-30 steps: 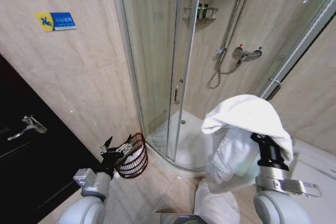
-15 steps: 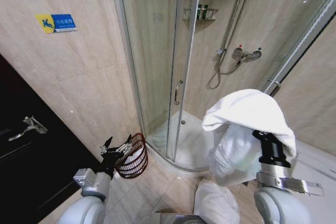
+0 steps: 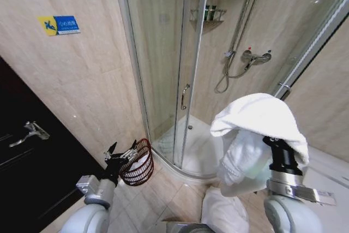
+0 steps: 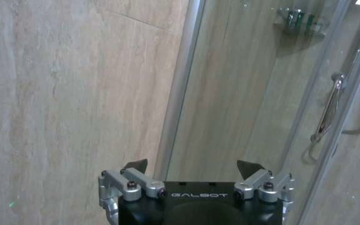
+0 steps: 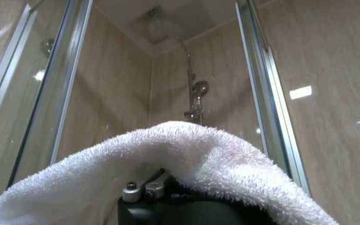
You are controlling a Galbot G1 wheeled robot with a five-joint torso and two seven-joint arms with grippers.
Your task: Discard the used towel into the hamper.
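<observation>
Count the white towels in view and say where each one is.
2. One towel drapes over the right gripper, raised beside the shower. Another towel lies on the floor below it. White cloth inside the hamper may be a third.

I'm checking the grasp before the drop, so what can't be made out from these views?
- Right gripper: fingers covered by the towel in the head view and the right wrist view; grip cannot be told.
- Hamper: left edge partly hidden behind the open left gripper in the head view.
- Towel's lower end: merges with white cloth below.
</observation>
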